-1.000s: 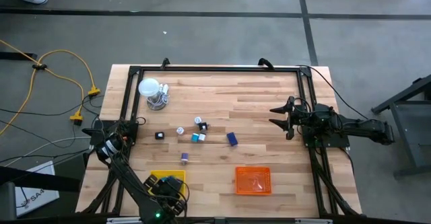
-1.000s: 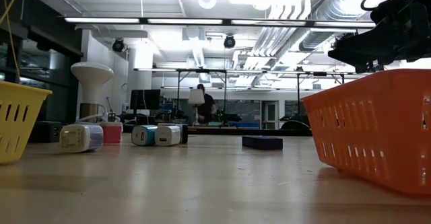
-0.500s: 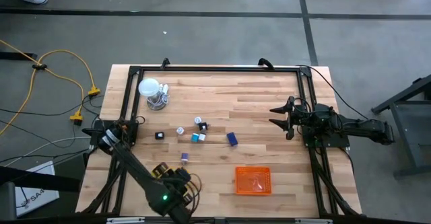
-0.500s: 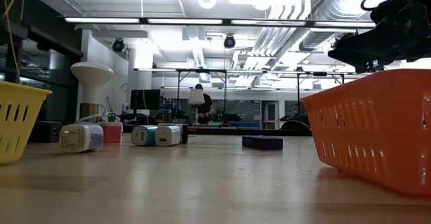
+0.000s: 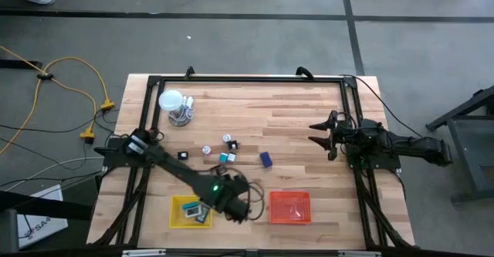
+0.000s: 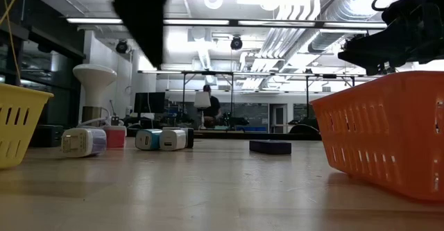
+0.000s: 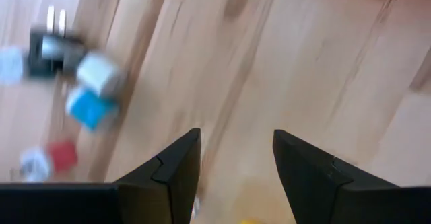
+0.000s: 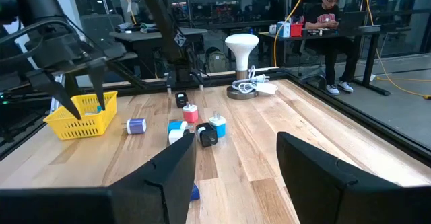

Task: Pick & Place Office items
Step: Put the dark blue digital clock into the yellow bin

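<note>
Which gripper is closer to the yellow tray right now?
Left. The left gripper hovers open just beside the yellow tray, between it and the orange tray. The right gripper waits open near the table's far right edge, well away from it.

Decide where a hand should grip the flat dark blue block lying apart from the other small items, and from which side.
Probably from straight above, closing across the two long sides of the dark blue block. It lies flat and low on the table, leaving little height for a sideways grip, and bare wood surrounds it.
</note>
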`<state>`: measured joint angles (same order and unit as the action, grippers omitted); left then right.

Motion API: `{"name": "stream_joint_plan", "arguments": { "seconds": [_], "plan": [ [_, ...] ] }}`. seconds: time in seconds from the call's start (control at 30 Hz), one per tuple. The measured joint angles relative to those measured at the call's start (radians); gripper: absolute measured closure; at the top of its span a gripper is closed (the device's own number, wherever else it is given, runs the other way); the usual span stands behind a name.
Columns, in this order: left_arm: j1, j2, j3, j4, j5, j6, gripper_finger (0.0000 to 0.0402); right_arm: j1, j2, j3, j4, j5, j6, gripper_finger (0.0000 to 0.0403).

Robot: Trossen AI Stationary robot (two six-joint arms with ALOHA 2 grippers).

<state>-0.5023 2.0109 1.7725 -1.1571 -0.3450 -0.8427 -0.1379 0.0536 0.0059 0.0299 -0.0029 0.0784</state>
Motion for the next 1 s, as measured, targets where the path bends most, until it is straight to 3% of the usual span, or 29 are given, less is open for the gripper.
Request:
{"name": "stream_joint_plan", "arguments": {
  "seconds": [0.27,0.4,0.67,0.83,1.0],
  "plan": [
    [0.128,0.000,0.000,0.143,0.026,0.269,0.0225,0.000,0.000,0.000,0.000,0.000,0.000,0.0208],
    [0.192,0.000,0.000,0.204,0.029,0.312,0.0225,0.000,0.000,0.000,0.000,0.000,0.000,0.0208],
    [0.281,0.029,0.000,0.294,0.024,0.102,0.0225,0.000,0.000,0.000,0.000,0.000,0.000,0.0208],
    [0.319,0.048,0.000,0.324,-0.029,-0.059,0.0225,0.000,0.000,0.000,0.000,0.000,0.000,0.0208],
    [0.350,0.065,-0.001,0.406,-0.029,-0.129,0.0225,0.000,0.000,0.000,0.000,0.000,0.000,0.0208]
  ]
}}
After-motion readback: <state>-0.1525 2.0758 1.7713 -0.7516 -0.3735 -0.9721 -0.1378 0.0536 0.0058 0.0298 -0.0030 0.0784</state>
